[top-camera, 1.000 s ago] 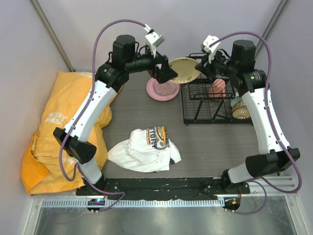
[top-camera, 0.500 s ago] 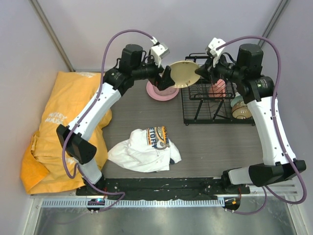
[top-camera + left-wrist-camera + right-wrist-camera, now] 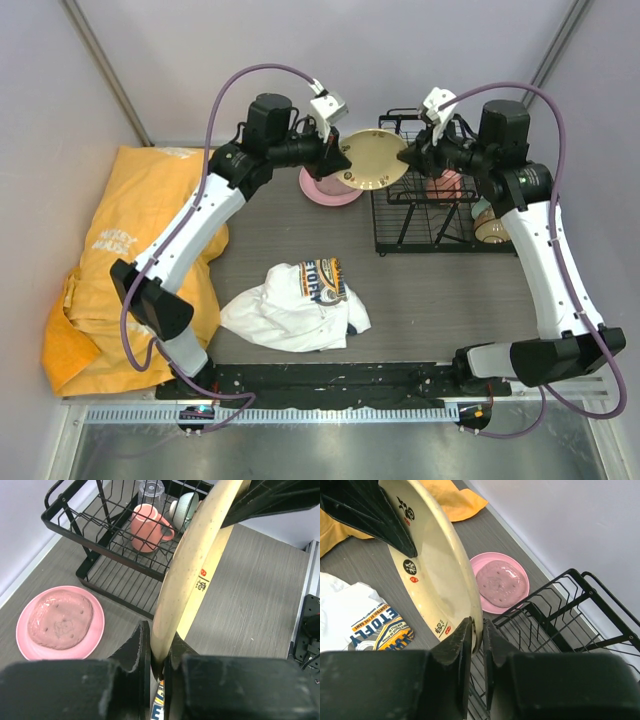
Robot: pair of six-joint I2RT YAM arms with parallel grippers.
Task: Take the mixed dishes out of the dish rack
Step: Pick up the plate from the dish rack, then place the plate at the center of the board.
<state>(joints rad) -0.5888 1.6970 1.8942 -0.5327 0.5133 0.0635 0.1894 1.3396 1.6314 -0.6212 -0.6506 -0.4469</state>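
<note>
Cream patterned plate (image 3: 373, 162) hangs on edge in the air between two grippers, left gripper (image 3: 158, 656) and right gripper (image 3: 476, 639) each pinching its rim. One pink plate (image 3: 330, 185) lies on the table beside one black dish rack (image 3: 430, 215) holding one pink mug (image 3: 148, 528), one glass (image 3: 150, 489).

overhead view plus two close wrist-cams

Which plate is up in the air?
The cream patterned plate, pinched at its rim by both arms' fingers. The pink plate lies flat on the table beside the dish rack.
</note>
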